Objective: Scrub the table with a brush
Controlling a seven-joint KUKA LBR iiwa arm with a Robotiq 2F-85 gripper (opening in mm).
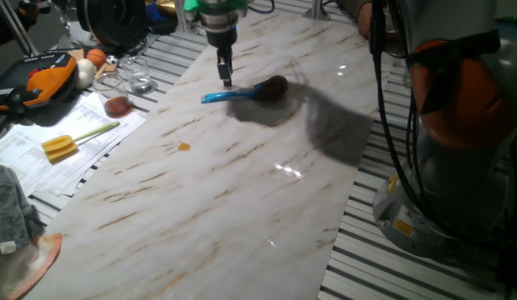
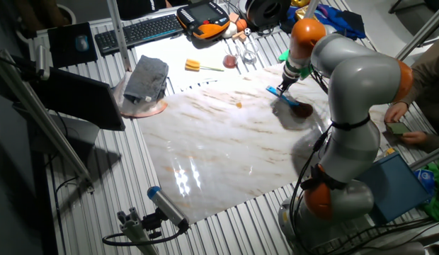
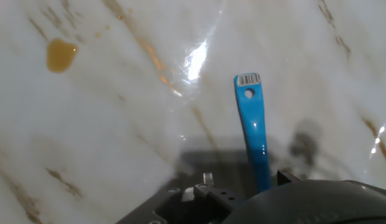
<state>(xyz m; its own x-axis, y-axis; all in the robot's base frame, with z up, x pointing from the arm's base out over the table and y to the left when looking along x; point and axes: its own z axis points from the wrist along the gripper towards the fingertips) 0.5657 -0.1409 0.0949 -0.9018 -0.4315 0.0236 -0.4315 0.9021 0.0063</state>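
Observation:
The table (image 1: 242, 192) is a long white marble-look slab with tan streaks. The brush lies flat on it, blue handle (image 1: 223, 97) toward the left and brown bristle head (image 1: 273, 87) to the right. My gripper (image 1: 226, 80) points straight down, just above the handle's middle. In the other fixed view the gripper (image 2: 282, 87) stands over the brush (image 2: 296, 105) at the slab's far side (image 2: 226, 149). In the hand view the handle (image 3: 252, 127) runs up between my fingertips (image 3: 207, 180). The gripper (image 3: 244, 180) looks open and wider than the handle.
A small orange stain (image 1: 184, 147) sits on the slab, also in the hand view (image 3: 61, 55). Left of the slab lie a yellow-headed tool (image 1: 62, 146), papers, a glass (image 1: 138, 77) and a grey cloth (image 2: 147, 78). The arm's base (image 1: 446, 192) stands at the right.

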